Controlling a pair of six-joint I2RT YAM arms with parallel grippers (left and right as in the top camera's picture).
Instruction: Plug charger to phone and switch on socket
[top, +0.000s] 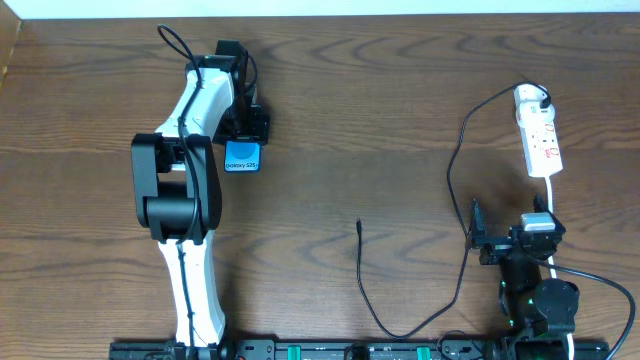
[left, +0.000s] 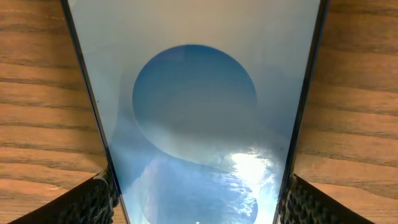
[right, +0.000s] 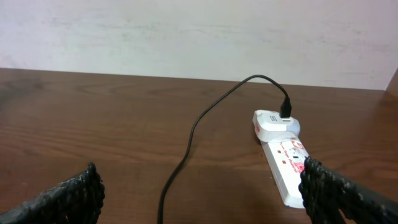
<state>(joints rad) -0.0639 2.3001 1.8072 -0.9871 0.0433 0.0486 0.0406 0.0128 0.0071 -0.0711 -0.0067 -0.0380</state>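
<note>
The phone (top: 242, 157) lies on the wooden table at the upper left, blue screen up; it fills the left wrist view (left: 196, 93). My left gripper (top: 244, 132) (left: 196, 202) is closing on the phone's long edges. The charger cable (top: 452, 170) runs from its black plug (right: 285, 112), seated in a white adapter on the socket strip (top: 540, 140) (right: 283, 162), loops down, and ends at a free connector tip (top: 359, 224) mid-table. My right gripper (top: 510, 222) (right: 199, 196) is wide open and empty, just in front of the strip.
The strip's white cord (top: 552, 195) runs down past my right arm. A black rail (top: 330, 350) lines the table's front edge. A pale wall (right: 186, 31) stands behind the table.
</note>
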